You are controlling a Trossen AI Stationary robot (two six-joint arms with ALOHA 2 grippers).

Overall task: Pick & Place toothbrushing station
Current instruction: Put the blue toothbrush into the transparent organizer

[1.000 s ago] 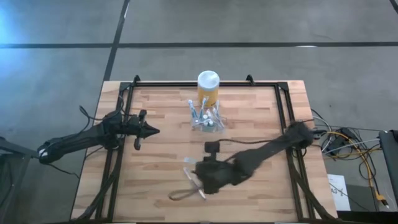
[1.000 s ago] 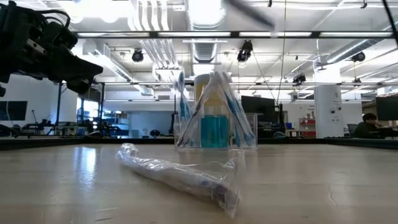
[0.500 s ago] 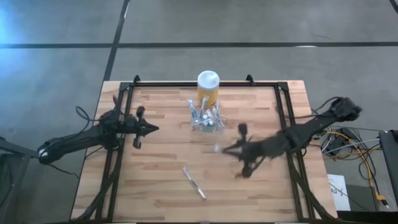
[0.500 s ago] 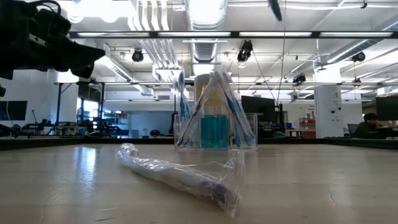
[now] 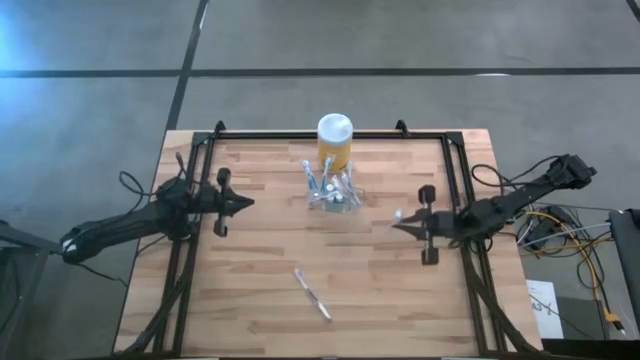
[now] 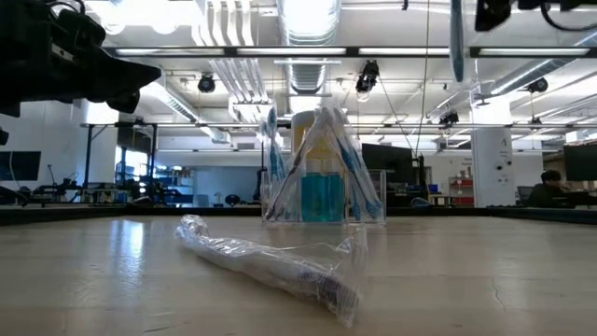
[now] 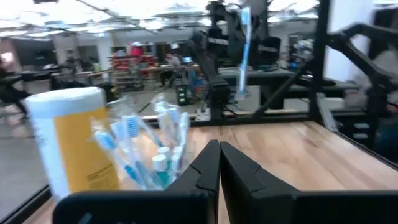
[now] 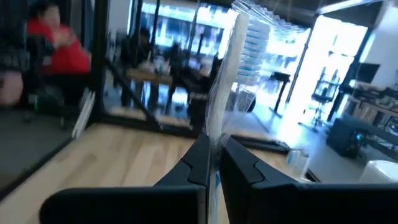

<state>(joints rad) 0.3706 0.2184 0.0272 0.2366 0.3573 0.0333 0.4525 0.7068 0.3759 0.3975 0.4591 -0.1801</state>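
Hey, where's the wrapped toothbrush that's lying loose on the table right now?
In the high view, the wrapped toothbrush lies flat toward the near edge of the table, about mid-width, in front of the clear toothbrush holder and apart from both arms.

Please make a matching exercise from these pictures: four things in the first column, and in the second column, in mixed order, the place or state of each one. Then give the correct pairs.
Things:
1. yellow jar with white lid
2. clear toothbrush holder
3. wrapped toothbrush
4. right claw

Places or states:
A. lies flat on the near part of the wooden table
B. stands at the table's far edge
C. shut on an upright toothbrush, raised over the table's right side
D. stands just in front of the jar, with several toothbrushes in it

Pairs: 1-B, 2-D, 3-A, 4-C
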